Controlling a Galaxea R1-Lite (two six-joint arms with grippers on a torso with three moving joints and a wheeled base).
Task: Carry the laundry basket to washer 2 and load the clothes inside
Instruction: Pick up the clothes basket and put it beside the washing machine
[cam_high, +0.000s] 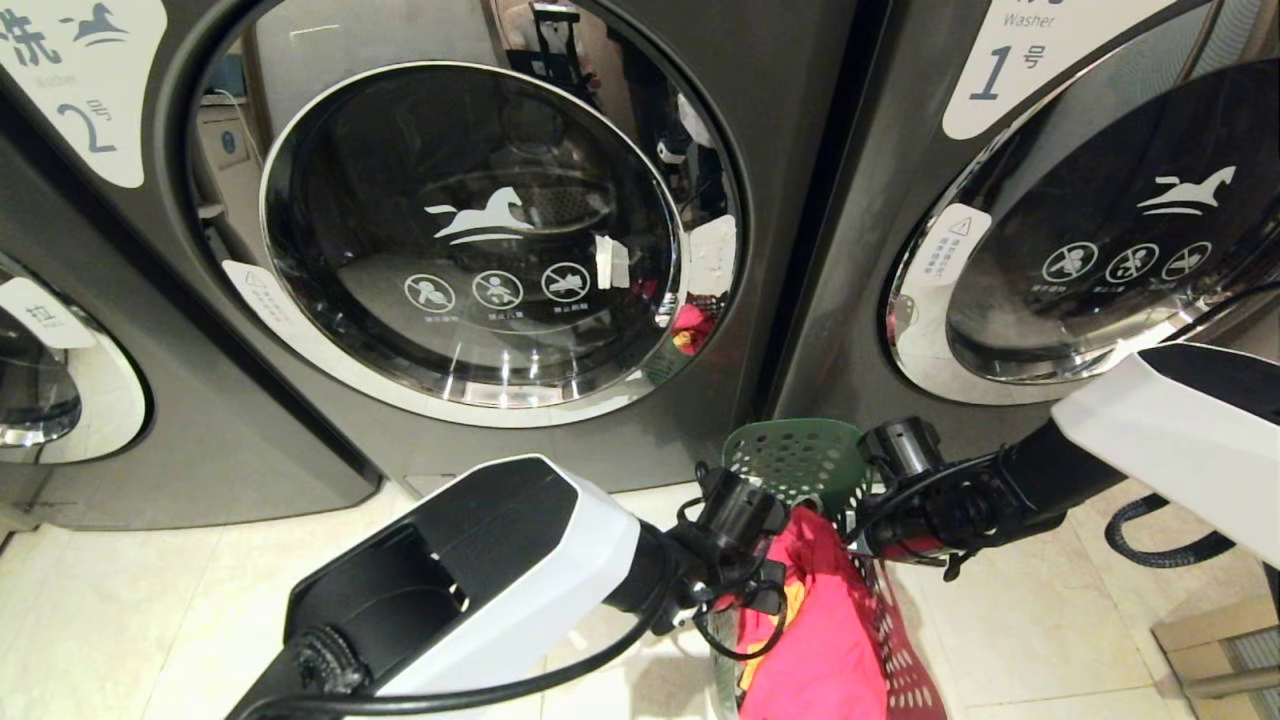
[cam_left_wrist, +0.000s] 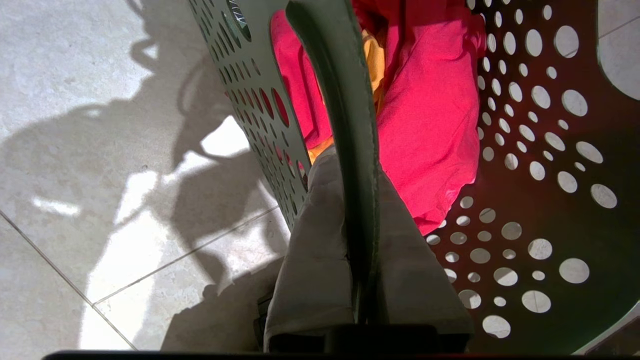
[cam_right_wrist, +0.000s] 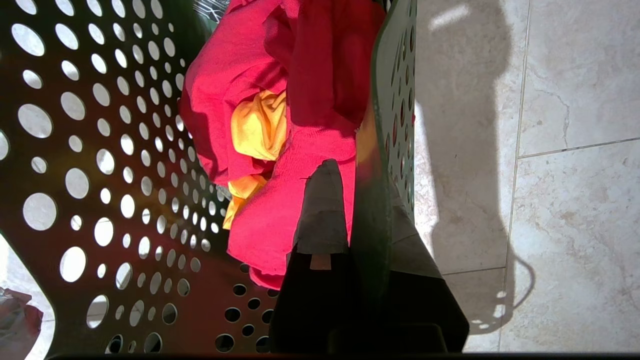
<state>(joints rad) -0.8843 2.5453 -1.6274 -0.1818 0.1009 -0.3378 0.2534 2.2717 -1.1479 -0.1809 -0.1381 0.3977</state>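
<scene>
My left end effector (cam_left_wrist: 360, 280) and right end effector (cam_right_wrist: 367, 235) clamp opposite rims of the stiff, light, dark green perforated plastic laundry basket (cam_high: 800, 460); soft pink-red clothes (cam_high: 820, 620) inside.

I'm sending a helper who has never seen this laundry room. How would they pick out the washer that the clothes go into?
A row of dark grey front-load washers fills the wall ahead of the robot. Washer 2 is the one directly behind the green laundry basket, door shut. Its white label shows a 2, while the washer on its right is labelled 1.
</scene>
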